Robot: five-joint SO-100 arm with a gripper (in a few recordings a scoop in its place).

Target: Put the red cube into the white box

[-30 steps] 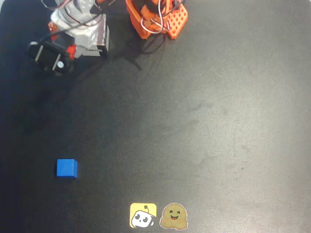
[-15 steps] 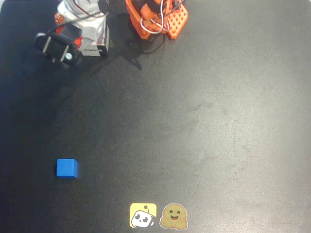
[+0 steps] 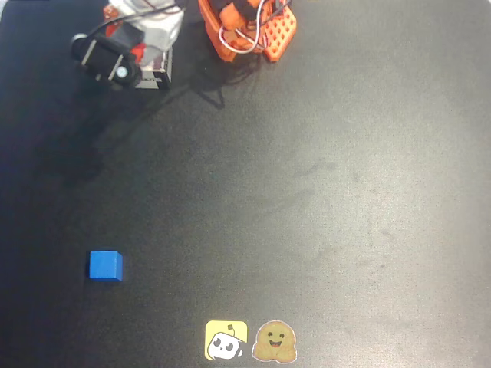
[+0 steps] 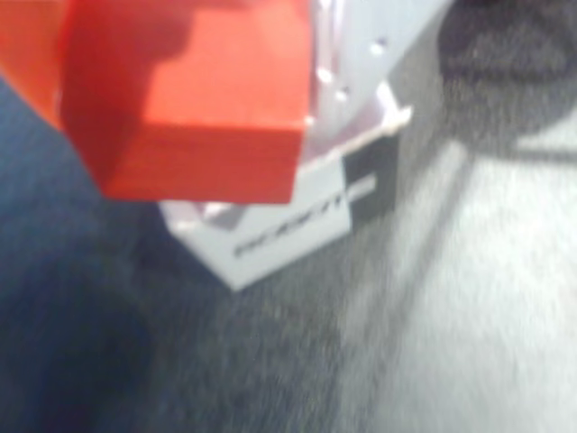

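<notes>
My gripper (image 4: 189, 99) was clenched on the red cube (image 4: 194, 108), which loomed large in the wrist view, pinned between an orange finger on the left and a pale finger (image 4: 361, 54) on the right, so the jaws stood only as far apart as the cube is wide. Over the last second I had swung from a spot out to the left of the white box (image 4: 279, 225) in the overhead view up and rightward, until my wrist sat over the box (image 3: 157, 73) itself. I took that to mean the carry was nearly finished and only the drop remained. In the wrist view the cube hung just above the box, covering much of its opening, with the lettered wall showing below it; the picture was blurred, so I could not tell whether the cube sat squarely over the opening or touched a wall. Measured from the box, the orange base (image 3: 249, 31) stood just to its right in the overhead view, the blue cube (image 3: 105, 265) lay well below it, and two stickers (image 3: 251, 340) sat farther still at the mat's lower edge.
</notes>
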